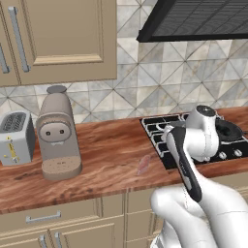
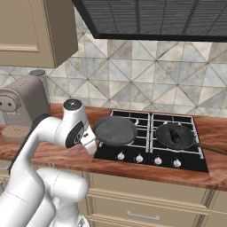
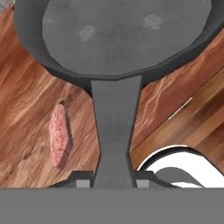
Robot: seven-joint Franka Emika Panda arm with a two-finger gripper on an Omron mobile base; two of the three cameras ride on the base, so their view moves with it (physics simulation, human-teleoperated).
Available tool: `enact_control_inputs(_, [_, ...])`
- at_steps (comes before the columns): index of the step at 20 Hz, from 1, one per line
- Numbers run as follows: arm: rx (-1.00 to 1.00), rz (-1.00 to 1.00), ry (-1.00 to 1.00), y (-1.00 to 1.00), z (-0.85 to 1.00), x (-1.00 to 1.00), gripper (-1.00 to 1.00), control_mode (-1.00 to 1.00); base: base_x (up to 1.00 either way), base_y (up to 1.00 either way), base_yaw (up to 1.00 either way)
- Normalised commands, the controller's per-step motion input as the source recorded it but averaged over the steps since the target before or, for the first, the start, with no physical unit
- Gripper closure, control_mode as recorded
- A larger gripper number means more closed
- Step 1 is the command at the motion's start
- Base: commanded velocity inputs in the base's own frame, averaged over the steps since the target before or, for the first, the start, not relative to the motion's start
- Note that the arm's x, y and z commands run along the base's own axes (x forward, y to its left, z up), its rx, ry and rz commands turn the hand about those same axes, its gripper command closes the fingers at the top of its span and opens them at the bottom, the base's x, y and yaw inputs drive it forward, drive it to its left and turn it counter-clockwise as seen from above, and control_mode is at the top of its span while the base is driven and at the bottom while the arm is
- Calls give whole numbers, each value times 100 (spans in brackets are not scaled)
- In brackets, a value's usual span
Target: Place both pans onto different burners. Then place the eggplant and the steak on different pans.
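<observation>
My gripper (image 3: pixel 114 180) is shut on the short thick handle of the matte grey pan (image 2: pixel 115 131), which hangs level over the left side of the cooktop (image 2: pixel 150 156). The hand view looks along the handle into the empty grey pan (image 3: pixel 122 35). The darker pan (image 2: pixel 176 135) sits on the front right burner with its long thin handle pointing right, and the eggplant (image 2: pixel 175 135) lies inside it. The steak (image 1: pixel 144 164) lies flat on the wooden counter left of the cooktop. In the hand view the steak (image 3: pixel 58 135) shows just left of the handle.
A beige coffee machine (image 1: pixel 57 138) and a silver toaster (image 1: pixel 16 137) stand on the counter at the left. A dark range hood (image 2: pixel 155 17) hangs over the cooktop. Silver knobs (image 2: pixel 139 158) line its front edge. Wall cabinets (image 1: pixel 58 38) hang above the counter.
</observation>
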Motion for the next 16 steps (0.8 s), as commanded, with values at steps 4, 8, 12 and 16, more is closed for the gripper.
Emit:
enact_control_inputs(4, [0,0,0,0,-7,44,100,-100,0,0,0])
enact_control_inputs(8, [0,0,0,0,-14,44,100,-100,0,0,0])
enact_control_inputs(12, [0,0,0,-6,-23,42,100,-100,0,0,0])
enact_control_inputs(16, [0,0,0,-9,-28,35,100,-100,0,0,0])
